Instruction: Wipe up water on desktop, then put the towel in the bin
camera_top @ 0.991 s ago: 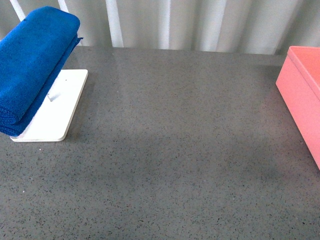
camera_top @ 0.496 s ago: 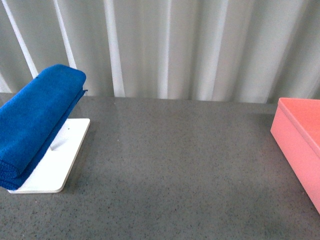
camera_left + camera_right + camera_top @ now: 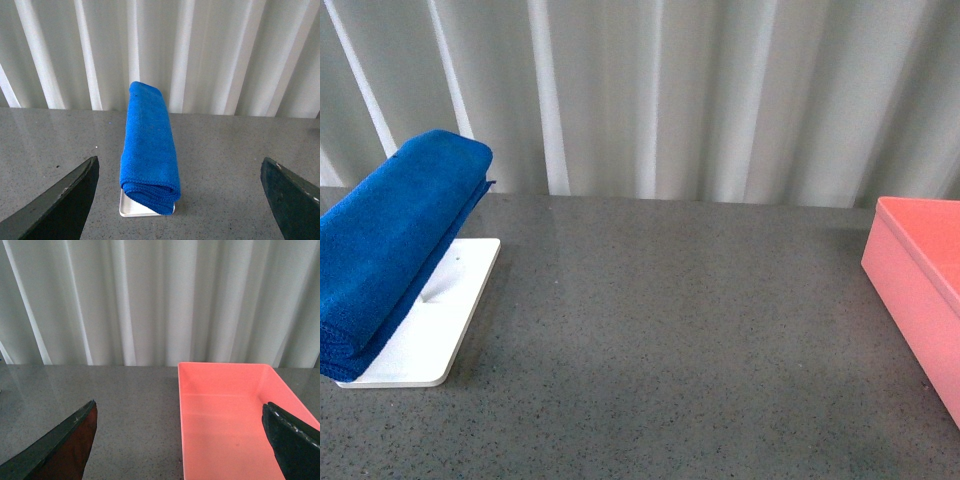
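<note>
The blue towel (image 3: 395, 240) lies folded over a rack on a white base (image 3: 435, 335) at the left of the grey speckled desktop (image 3: 670, 340). The pink bin (image 3: 920, 285) stands at the right edge. Neither gripper shows in the front view. In the left wrist view the towel (image 3: 149, 145) lies straight ahead, and my left gripper (image 3: 179, 162) is open, well short of it. In the right wrist view the bin (image 3: 225, 425) is empty, and my right gripper (image 3: 179, 404) is open in front of its near left rim. No water can be made out on the desktop.
A white corrugated wall (image 3: 650, 90) runs along the back edge of the desktop. The white base (image 3: 131, 210) pokes out under the towel's near end.
The front view has swung upward since a second ago, so the towel and bin sit lower in the picture and more wall shows. Nothing has shifted in the last half second.
</note>
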Robot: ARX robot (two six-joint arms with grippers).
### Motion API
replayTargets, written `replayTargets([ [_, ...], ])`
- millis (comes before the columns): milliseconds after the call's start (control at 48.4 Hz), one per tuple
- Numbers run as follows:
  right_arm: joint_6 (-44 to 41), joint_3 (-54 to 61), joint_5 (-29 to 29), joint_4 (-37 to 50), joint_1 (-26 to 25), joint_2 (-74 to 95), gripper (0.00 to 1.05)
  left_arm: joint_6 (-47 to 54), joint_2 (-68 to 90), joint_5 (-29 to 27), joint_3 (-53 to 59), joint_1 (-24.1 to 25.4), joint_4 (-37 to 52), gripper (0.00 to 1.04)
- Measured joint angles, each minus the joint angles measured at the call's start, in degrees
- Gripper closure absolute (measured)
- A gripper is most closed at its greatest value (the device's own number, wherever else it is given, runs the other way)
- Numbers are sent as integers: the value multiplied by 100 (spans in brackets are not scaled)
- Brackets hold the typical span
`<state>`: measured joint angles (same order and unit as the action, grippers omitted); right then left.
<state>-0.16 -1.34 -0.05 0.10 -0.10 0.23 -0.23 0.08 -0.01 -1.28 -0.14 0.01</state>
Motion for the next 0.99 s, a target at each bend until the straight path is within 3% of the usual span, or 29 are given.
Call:
replayTargets([
  [83, 0, 0, 0, 0, 0, -2, 7, -7, 9, 4, -4, 2, -11, 7],
  [145, 0, 0, 2, 0, 0, 0, 7, -804, 518, 278, -354, 109, -986, 7],
  [206, 0, 0, -4, 0, 0, 0, 7, -1633, 1128, 433, -608, 267, -1377, 7],
  [392, 0, 0, 0, 0, 0, 0, 7, -2433, 2929, 1266, -1364, 881, -382, 7],
  [475, 0, 0, 0, 0, 0, 0, 7, -2223, 4142, 1523, -2186, 1012, 240, 7],
  [578, 0, 0, 0, 0, 0, 0, 7, -1252, 6223, 1222, -3698, 844, 400, 7],
  [764, 0, 0, 0, 0, 0, 0, 7, 2, 8846, 769, -6081, 476, -26, 7],
  [991, 0, 0, 0, 0, 0, 0, 7, 442, 10585, 538, -7984, 369, -1185, 7],
])
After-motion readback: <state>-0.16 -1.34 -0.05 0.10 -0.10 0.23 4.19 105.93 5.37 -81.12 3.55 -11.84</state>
